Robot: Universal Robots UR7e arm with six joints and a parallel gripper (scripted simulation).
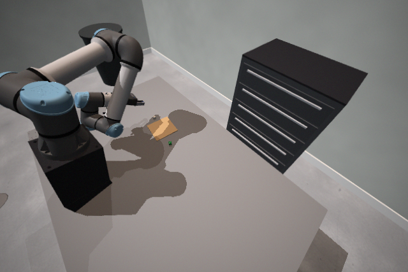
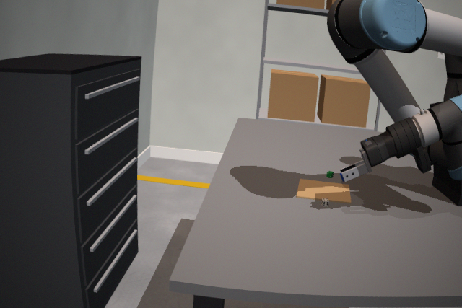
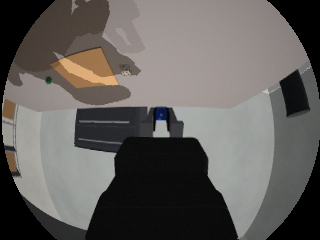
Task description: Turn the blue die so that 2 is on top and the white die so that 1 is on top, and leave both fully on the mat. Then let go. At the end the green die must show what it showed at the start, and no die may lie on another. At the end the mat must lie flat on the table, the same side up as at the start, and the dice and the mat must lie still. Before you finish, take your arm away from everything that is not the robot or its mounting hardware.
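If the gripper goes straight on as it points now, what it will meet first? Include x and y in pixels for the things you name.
Probably the wall (image 1: 204,32) (image 2: 74,6) (image 3: 225,140) beyond the table (image 1: 230,196) (image 2: 279,252) (image 3: 210,65), or the table's edge itself; the wrist view leaves depth unclear.

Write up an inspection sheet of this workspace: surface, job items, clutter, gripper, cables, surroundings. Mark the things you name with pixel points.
Surface: grey table (image 1: 237,193) (image 2: 283,244), arm shadows across it.
Mat: orange (image 1: 169,124) (image 2: 341,196) (image 3: 85,80), lying flat.
Blue die: between the gripper's fingers, off the mat; its top number cannot be told.
White die: on the table just beside the mat (image 1: 153,117) (image 2: 325,202) (image 3: 126,70), not on it.
Green die: on the table off the mat's opposite side (image 1: 169,143) (image 2: 329,174) (image 3: 48,80).
Clutter: nothing seen.
Gripper: shut on the blue die, raised and tilted (image 1: 141,102) (image 2: 346,174) (image 3: 161,117).
Cables: nothing seen.
Surroundings: dark drawer cabinet (image 1: 296,68) (image 2: 37,185) (image 3: 100,135); shelf rack (image 2: 264,40) holding cardboard boxes (image 2: 292,96); dark bin (image 1: 110,71) (image 3: 295,94).
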